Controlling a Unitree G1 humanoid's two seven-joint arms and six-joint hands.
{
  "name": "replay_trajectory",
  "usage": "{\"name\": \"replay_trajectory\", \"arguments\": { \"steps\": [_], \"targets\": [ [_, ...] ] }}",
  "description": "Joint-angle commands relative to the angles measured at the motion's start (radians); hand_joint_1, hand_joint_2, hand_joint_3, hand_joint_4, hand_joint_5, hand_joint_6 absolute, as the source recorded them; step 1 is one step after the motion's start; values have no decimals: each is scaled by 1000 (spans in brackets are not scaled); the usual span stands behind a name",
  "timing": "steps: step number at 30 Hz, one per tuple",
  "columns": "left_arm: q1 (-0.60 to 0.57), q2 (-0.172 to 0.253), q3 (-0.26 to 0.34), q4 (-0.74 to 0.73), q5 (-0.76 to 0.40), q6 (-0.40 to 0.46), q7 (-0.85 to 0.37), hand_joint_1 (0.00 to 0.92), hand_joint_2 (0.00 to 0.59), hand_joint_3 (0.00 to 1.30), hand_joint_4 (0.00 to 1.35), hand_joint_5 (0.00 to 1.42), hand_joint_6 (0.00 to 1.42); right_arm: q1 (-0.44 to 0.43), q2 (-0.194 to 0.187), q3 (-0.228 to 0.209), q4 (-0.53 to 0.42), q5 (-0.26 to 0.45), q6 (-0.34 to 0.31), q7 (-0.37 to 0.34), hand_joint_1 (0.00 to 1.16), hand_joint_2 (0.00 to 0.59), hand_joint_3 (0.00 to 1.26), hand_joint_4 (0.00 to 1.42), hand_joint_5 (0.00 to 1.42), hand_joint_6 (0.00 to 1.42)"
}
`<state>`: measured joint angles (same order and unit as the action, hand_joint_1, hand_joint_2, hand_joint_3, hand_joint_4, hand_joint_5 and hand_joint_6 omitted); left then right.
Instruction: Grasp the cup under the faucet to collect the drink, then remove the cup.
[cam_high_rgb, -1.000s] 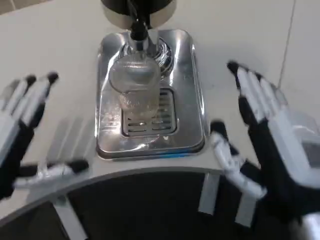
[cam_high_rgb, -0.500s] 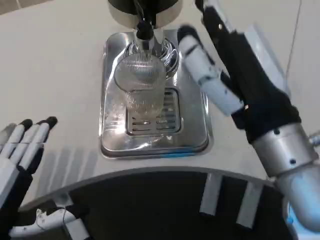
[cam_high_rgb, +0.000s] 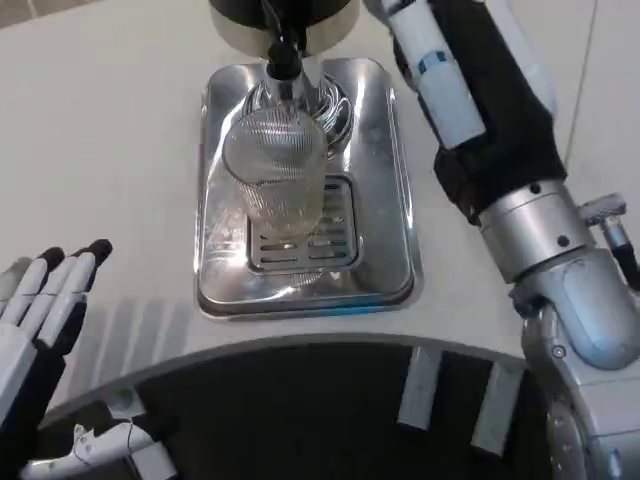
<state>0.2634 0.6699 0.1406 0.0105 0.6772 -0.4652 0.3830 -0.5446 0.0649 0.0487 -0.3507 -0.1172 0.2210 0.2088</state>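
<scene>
A clear ribbed glass cup (cam_high_rgb: 275, 175) stands upright on the grille of the steel drip tray (cam_high_rgb: 385, 190), right under the black faucet (cam_high_rgb: 282, 55) of the dispenser (cam_high_rgb: 240, 22). My right hand (cam_high_rgb: 470, 85) reaches up along the right side of the tray, beside the dispenser. Its fingertips run past the top edge of the picture, so what they touch is hidden. It is apart from the cup. My left hand (cam_high_rgb: 40, 310) hovers low at the front left, fingers straight and close together, holding nothing, far from the cup.
The curved front edge of the white table (cam_high_rgb: 120, 150) runs below the tray, with a dark gap beyond it. My right silver forearm (cam_high_rgb: 560, 260) crosses the space right of the tray.
My right hand swung from the front right up beside the dispenser, its fingertips now past the top edge. My left hand dropped to the front left and has barely moved since.
</scene>
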Motion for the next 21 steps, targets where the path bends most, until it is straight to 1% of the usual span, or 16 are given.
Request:
{"name": "replay_trajectory", "arguments": {
  "steps": [1,3,5,8,11,14,17,21],
  "targets": [
    [12,9,19,34,-6,-19,4,5,33,0,0,0,0,-22,1,62,42,34,-77,10,0,586,0,0,0,0],
    [10,5,21,45,-12,-21,4,6,35,0,0,0,0,-22,-9,90,41,22,-94,10,0,586,0,0,0,0],
    [4,1,19,54,-13,-22,5,6,36,0,0,0,0,-20,-10,112,32,19,-91,10,0,586,0,0,0,0],
    [-1,-2,15,61,-7,-26,10,7,37,0,0,0,0,-15,4,152,13,26,-64,3,0,586,0,0,0,0],
    [0,1,16,77,-11,-33,13,7,37,0,0,0,0,-16,21,176,8,27,-40,-10,0,586,0,0,0,0],
    [-2,1,18,93,-15,-37,15,7,37,0,0,0,0,-22,28,194,12,16,-30,-27,0,586,0,0,0,0],
    [-3,0,19,100,-15,-39,16,7,37,0,0,0,0,-19,37,205,20,21,-21,-38,0,586,0,0,0,0],
    [-9,1,17,106,-16,-45,16,7,37,0,0,0,0,-15,40,216,21,31,-9,-35,0,586,0,0,0,0]
  ]
}}
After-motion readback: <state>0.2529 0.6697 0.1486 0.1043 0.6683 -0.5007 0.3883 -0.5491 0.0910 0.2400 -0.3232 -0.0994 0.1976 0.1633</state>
